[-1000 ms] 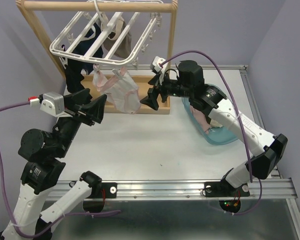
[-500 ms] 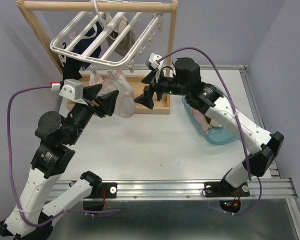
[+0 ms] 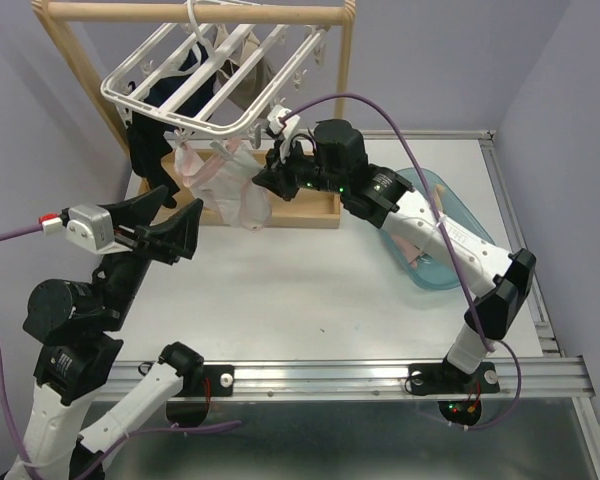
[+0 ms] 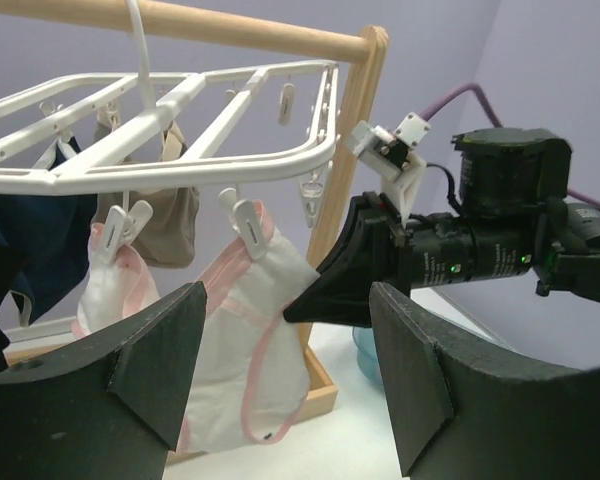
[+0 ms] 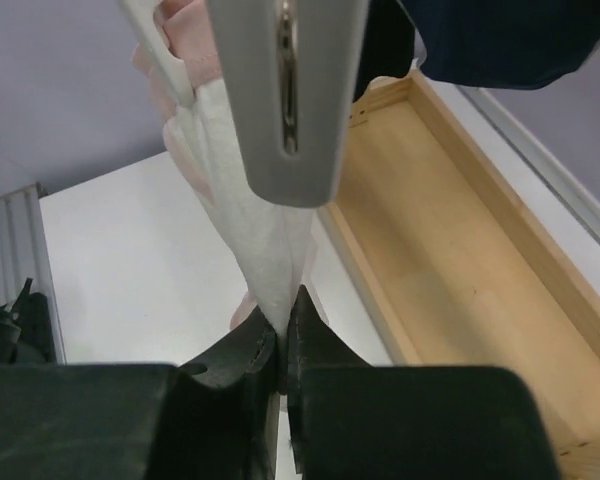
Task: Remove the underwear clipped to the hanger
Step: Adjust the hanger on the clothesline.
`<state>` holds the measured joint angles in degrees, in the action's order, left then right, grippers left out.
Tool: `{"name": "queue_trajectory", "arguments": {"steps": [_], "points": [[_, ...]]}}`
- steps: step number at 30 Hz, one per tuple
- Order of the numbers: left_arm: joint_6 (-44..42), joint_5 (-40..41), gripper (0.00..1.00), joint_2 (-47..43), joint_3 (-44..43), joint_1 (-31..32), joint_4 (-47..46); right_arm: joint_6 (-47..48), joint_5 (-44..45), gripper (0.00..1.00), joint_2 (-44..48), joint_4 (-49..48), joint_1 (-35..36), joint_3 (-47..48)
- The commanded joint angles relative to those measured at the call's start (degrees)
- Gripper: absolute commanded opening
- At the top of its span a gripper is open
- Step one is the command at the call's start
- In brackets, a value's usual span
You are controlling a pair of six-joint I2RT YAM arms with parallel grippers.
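Note:
The white hanger (image 3: 195,85) hangs from the wooden rail, with underwear clipped round its rim. A white pair with pink trim (image 3: 230,190) dangles from two clips at the front edge. My right gripper (image 3: 260,180) is shut on its right edge. In the right wrist view the cloth (image 5: 255,240) is pinched between the closed fingers (image 5: 283,325), just under a white clip (image 5: 285,90). My left gripper (image 3: 170,222) hovers open to the left of this pair, facing it (image 4: 250,340) with nothing between its fingers (image 4: 285,330). Dark navy (image 3: 170,95), black (image 3: 145,155) and grey-beige (image 3: 242,88) pieces hang further back.
The wooden rail stand (image 3: 347,90) has a shallow wooden base tray (image 3: 315,205) beneath the hanger. A blue basin (image 3: 442,262) holding pink cloth sits at the right, under my right arm. Purple cables arch over both arms.
My right gripper has moved left to the white and pink pair and shut on its edge. My left arm has swung up towards the hanger and come back to the left, still open.

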<state>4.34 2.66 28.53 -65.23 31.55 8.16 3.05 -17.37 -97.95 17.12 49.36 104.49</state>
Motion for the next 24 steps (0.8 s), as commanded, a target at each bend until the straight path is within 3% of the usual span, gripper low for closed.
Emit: {"name": "queue_trajectory", "arguments": {"steps": [1,7,18,21,24], "points": [[-2.31,2.44,0.77,0.03,2.21,0.27,-2.54,1.95,4.62,0.03,6.35,-3.59,0.12,-3.04],[-3.99,-2.03,0.76,3.71,2.39,0.35,-7.28,7.58,10.07,0.01,12.95,-6.31,-0.76,-10.7],[-5.22,-17.06,0.87,16.98,-2.09,-1.22,-15.28,8.03,3.84,0.01,19.2,-9.39,-7.17,-19.76],[-2.6,-23.03,0.88,18.75,-1.65,-3.33,-18.35,8.03,2.6,0.0,19.64,-9.83,-7.88,-20.81],[2.23,-29.96,0.88,19.98,0.88,-10.43,-24.84,7.59,1.38,0.01,19.82,-10.27,-8.84,-21.52]]}}
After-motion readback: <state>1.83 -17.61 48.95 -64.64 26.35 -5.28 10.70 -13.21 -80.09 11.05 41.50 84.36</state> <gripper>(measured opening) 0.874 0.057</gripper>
